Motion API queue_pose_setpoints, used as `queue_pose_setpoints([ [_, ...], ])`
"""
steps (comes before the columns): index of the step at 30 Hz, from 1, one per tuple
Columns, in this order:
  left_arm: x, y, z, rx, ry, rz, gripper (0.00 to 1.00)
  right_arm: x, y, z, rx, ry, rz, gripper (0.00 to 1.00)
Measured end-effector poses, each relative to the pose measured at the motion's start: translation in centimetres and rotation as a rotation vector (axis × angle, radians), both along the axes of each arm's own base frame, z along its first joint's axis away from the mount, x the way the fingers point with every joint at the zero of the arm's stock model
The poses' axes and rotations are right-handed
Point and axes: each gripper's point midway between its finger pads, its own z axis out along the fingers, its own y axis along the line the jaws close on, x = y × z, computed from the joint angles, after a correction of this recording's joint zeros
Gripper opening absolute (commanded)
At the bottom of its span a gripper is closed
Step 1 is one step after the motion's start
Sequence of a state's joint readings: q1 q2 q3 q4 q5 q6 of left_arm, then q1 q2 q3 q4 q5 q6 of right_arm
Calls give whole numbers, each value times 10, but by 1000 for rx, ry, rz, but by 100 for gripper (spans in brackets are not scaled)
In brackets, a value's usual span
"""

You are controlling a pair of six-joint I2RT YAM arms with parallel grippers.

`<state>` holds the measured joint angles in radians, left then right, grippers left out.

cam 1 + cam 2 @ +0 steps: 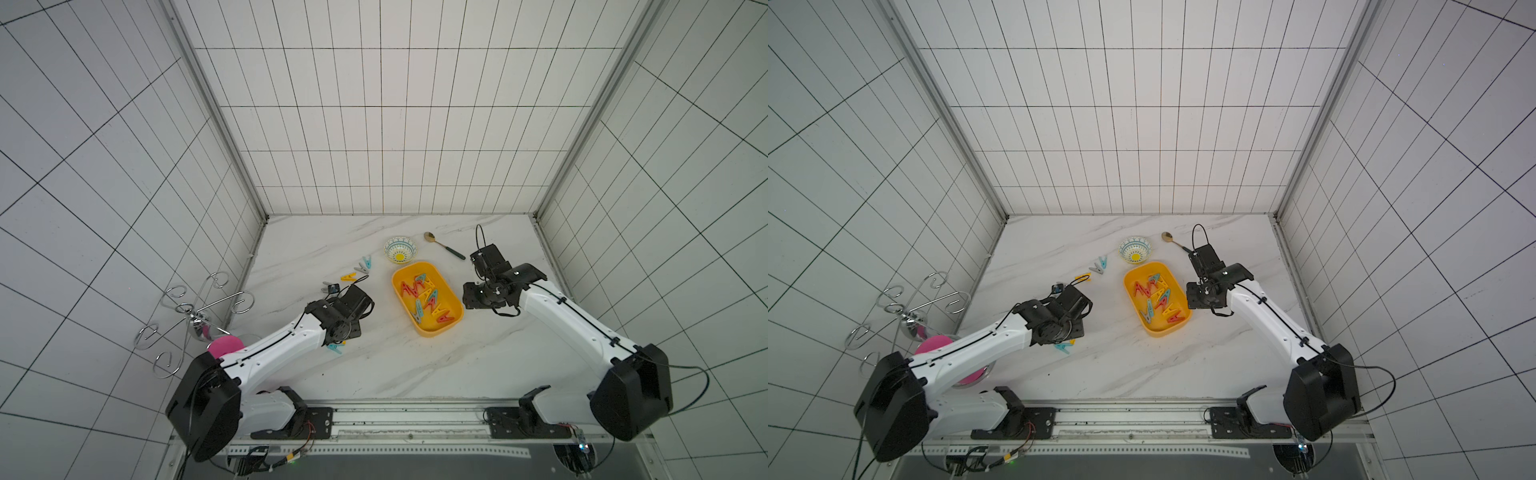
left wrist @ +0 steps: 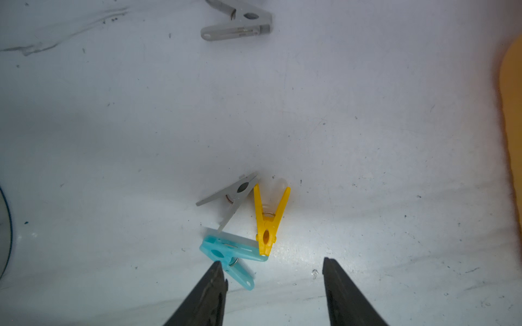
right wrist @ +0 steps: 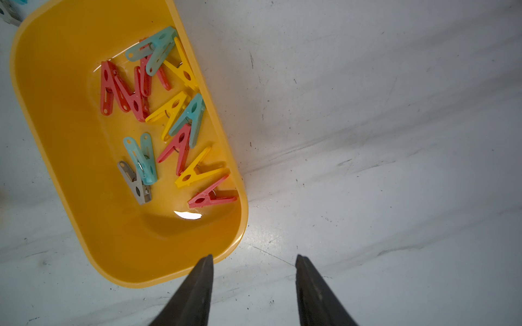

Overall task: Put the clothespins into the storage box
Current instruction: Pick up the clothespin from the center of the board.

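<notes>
The yellow storage box (image 1: 432, 329) (image 1: 1156, 329) lies mid-table with several red, yellow, teal and grey clothespins in it (image 3: 180, 113). More clothespins lie loose to its left: a teal and a grey one (image 1: 365, 264) and a yellow one (image 1: 348, 276). The left wrist view shows a cluster of a teal (image 2: 226, 249), a yellow (image 2: 268, 223) and a grey peg (image 2: 236, 194), with another grey peg (image 2: 240, 25) farther off. My left gripper (image 2: 271, 260) is open just short of the cluster, one fingertip beside the teal peg. My right gripper (image 3: 254, 255) is open and empty at the box's near corner.
A small patterned bowl (image 1: 401, 249) and a gold spoon with a dark handle (image 1: 444, 245) lie behind the box. A chrome wire rack (image 1: 195, 316) and a pink object (image 1: 224, 347) stand at the left edge. The left arm covers part of the peg cluster in both top views.
</notes>
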<state>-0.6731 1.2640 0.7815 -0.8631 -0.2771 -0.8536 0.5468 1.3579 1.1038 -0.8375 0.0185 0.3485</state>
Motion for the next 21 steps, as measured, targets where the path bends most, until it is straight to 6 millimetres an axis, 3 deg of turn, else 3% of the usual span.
queue_pose_setpoints([
  [11, 0, 1, -32, -3, 47, 14, 52, 1, -1, 0, -9, -7, -2, 50],
  [21, 13, 5, -46, -25, 51, 32, 47, 2, 0, -6, -19, 10, -4, 50],
])
